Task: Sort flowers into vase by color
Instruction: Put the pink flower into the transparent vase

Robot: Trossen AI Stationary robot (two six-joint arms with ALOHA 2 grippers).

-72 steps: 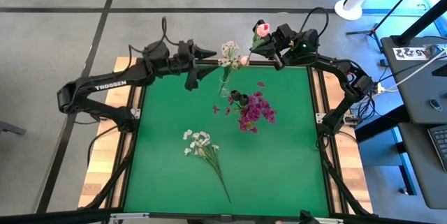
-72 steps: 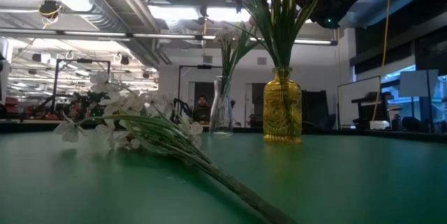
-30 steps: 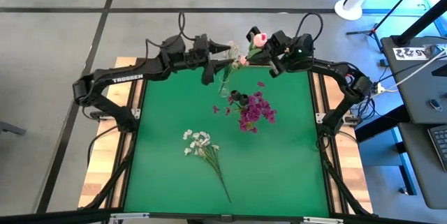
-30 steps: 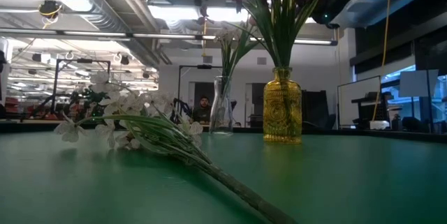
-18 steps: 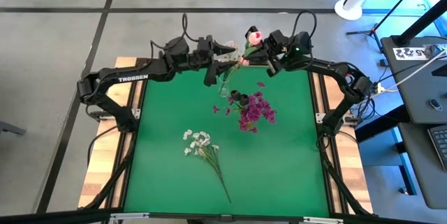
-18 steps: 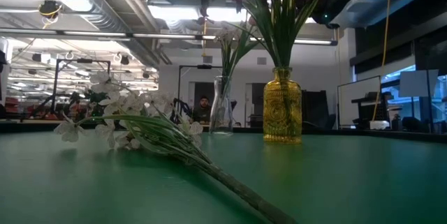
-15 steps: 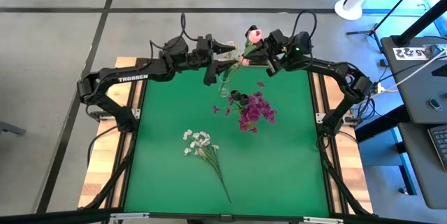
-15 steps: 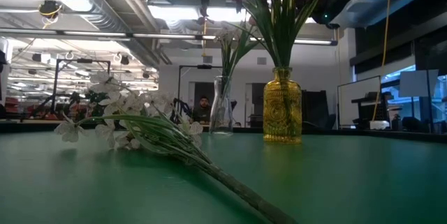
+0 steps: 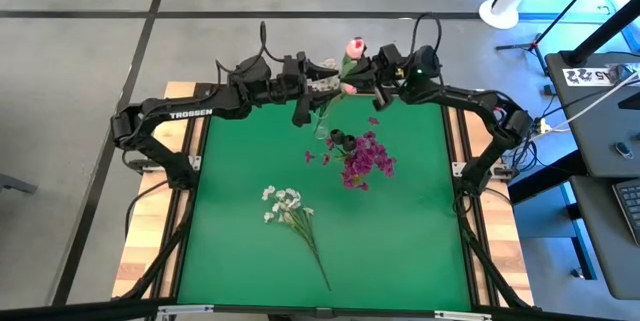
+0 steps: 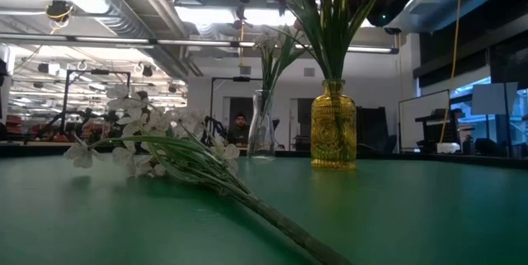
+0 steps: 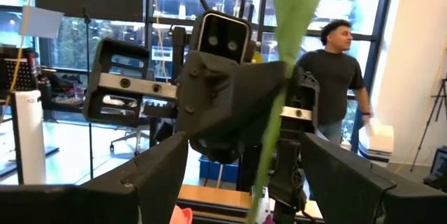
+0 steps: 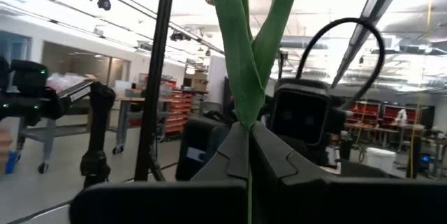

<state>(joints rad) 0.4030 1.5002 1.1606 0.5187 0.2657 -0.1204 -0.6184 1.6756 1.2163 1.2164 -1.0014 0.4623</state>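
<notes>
My right gripper [image 9: 368,73] is high over the table's far edge, shut on a pink-budded flower [image 9: 355,49]. My left gripper [image 9: 332,69] faces it, open; in the left wrist view its fingers [image 11: 160,172] stand on either side of the flower's green stem [image 11: 269,147], with a gap at each side. Below them a clear vase [image 10: 262,125] holds pale flowers. A yellow vase [image 10: 333,125] holds magenta flowers [image 9: 365,156]. A spray of white flowers [image 9: 288,209] lies flat on the green mat. My right gripper pinches the flower's green stem [image 12: 246,116] between its two fingers, just below where the long leaves [image 12: 244,42] branch off. The flower is lifted clear of the table, and its pink bud [image 9: 355,49] stands out beyond the fingers toward the far side.
The two arms nearly meet above the clear vase at the far edge. The green mat [image 9: 400,251] is bare at the near right. Wooden table strips [image 9: 150,251] flank the mat. A person [image 11: 335,63] stands in the room beyond.
My right gripper has turned and edged toward the table's left, toward my left gripper, carrying the pink flower; its bud has swung leftward. The vases and the white spray have kept their places.
</notes>
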